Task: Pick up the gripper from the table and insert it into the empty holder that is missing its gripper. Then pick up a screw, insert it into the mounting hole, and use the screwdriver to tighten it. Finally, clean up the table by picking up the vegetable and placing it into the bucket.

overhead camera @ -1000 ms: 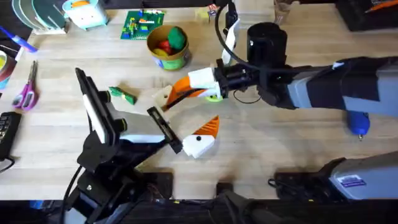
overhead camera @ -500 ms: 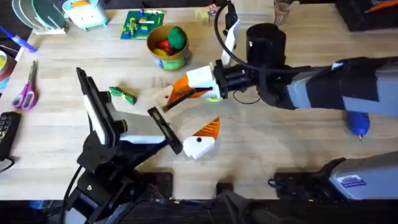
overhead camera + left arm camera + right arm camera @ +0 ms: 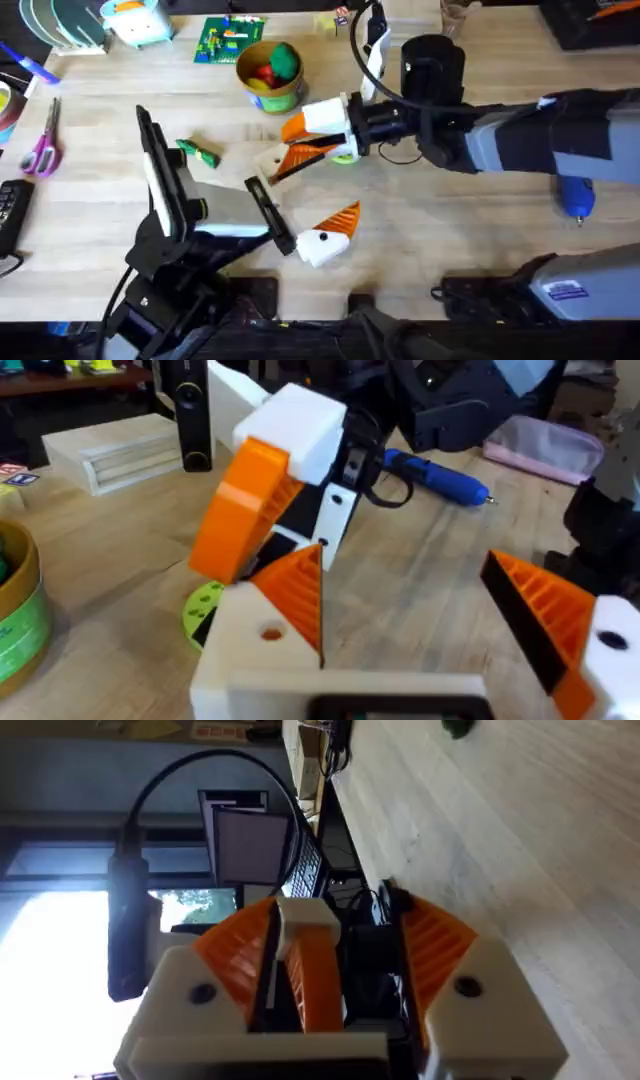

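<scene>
Across the bench (image 3: 450, 230), the right arm (image 3: 520, 140) reaches in from the right edge to the middle, while the left arm (image 3: 180, 250) comes up from the near edge. The left gripper (image 3: 300, 200) is spread wide and grasps nothing. Its far side appears to be the cream holder (image 3: 265, 165) itself. The right gripper (image 3: 305, 138) sits directly over that holder. The orange gripper wedge (image 3: 305, 160) lies on the holder, its long axis slanting toward the right gripper, which is nearest to it. I cannot tell whether that gripper is clamping the wedge.
</scene>
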